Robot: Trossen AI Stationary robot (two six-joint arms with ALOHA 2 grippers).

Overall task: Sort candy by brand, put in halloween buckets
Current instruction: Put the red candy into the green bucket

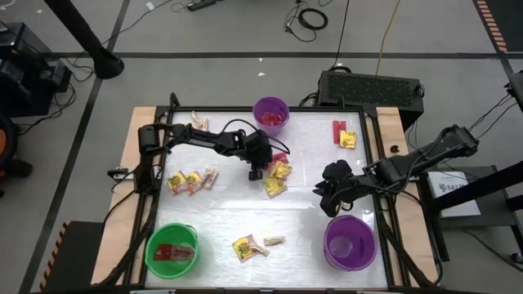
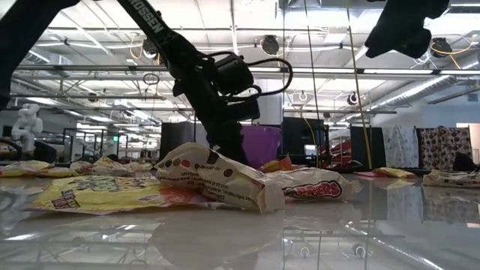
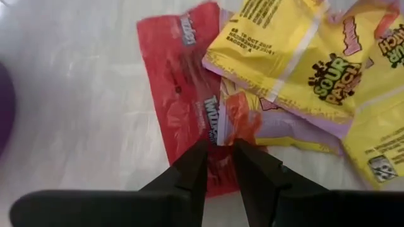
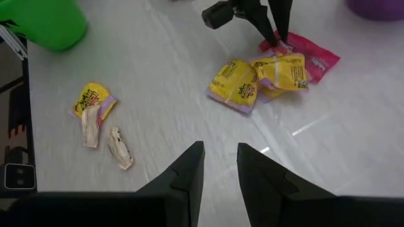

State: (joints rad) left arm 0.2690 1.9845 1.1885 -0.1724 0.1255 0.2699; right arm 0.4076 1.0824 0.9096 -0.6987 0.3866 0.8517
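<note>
While the right arm waits near the table's right edge, the left gripper point(image 1: 256, 173) is positioned at the table's middle, directly over a cluster of candy. Its fingertips point(image 3: 201, 150) are set a narrow gap apart, and a red packet point(image 3: 183, 94) is seen at and beneath the tips; whether the packet is actually pinched cannot be told from the wrist view. Yellow packets point(image 3: 303, 57) are overlapped on the red packet's far side, just beside the left fingers. In the high view the same cluster point(image 1: 278, 178) lies touching the left gripper on its right.

The right gripper point(image 1: 329, 196) is held above the table, between the central cluster and the near purple bucket point(image 1: 350, 242). Its fingers point(image 4: 189, 165) are spread slightly, with nothing between them. The central cluster point(image 4: 265, 72) is well apart from it.

Remaining candy is distributed as follows:
- A yellow packet with two tan twisted pieces point(image 1: 253, 246) lies between the green bucket point(image 1: 172, 249) and the near purple bucket.
- A row of yellow and tan pieces point(image 1: 192, 180) lies left of the left gripper.
- A red and a yellow packet point(image 1: 343, 135) lie near the far right corner.
- A tan piece point(image 1: 198, 121) lies near the far left corner.

Red packets are seen inside the green bucket and inside the far purple bucket point(image 1: 270, 114).
</note>
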